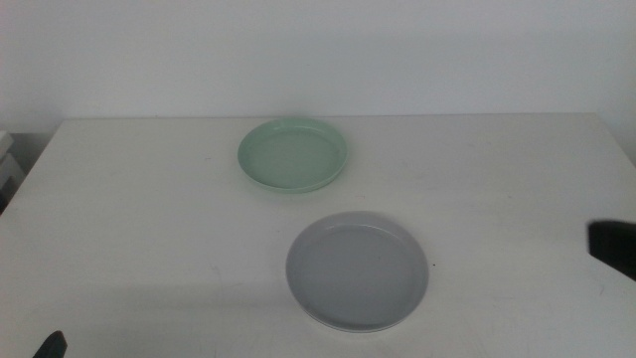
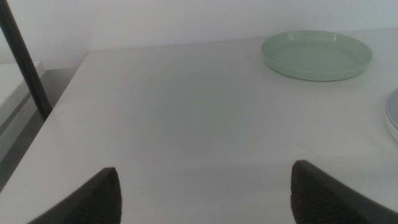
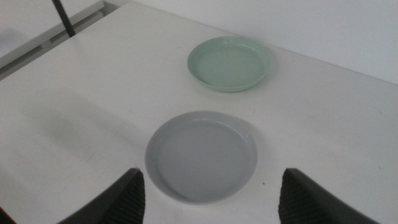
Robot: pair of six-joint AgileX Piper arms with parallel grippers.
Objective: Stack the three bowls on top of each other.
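Two dishes show as separate colours: the mint green bowl [image 1: 293,155] and the grey bowl [image 1: 358,269], which sit well apart on the white table [image 1: 139,219]. In the middle view the grey one shows a pale rim under its near edge, so my read is the white bowl is already beneath it, but you can't confirm that from here. Your right gripper [image 3: 208,193] has its fingers spread wide and empty; the grey bowl lies just ahead of them, centred on the gap, with the green bowl farther out beyond it. Your left gripper [image 2: 205,193] is also spread open and holding nothing; bare table lies between and ahead of its fingers, with the green bowl far ahead off to one side and a sliver of the grey rim at the edge of that view. In the middle view the right gripper is only a dark tip at the right edge and the left a speck at the bottom edge. Nothing is gripped yet, so I'd call this the start of the pick. Risks: these rims are low, so a finger coming in too high may slide over the lip, and too low may jam on the table. A one-sided pinch may tilt the dish and drop it off-centre.
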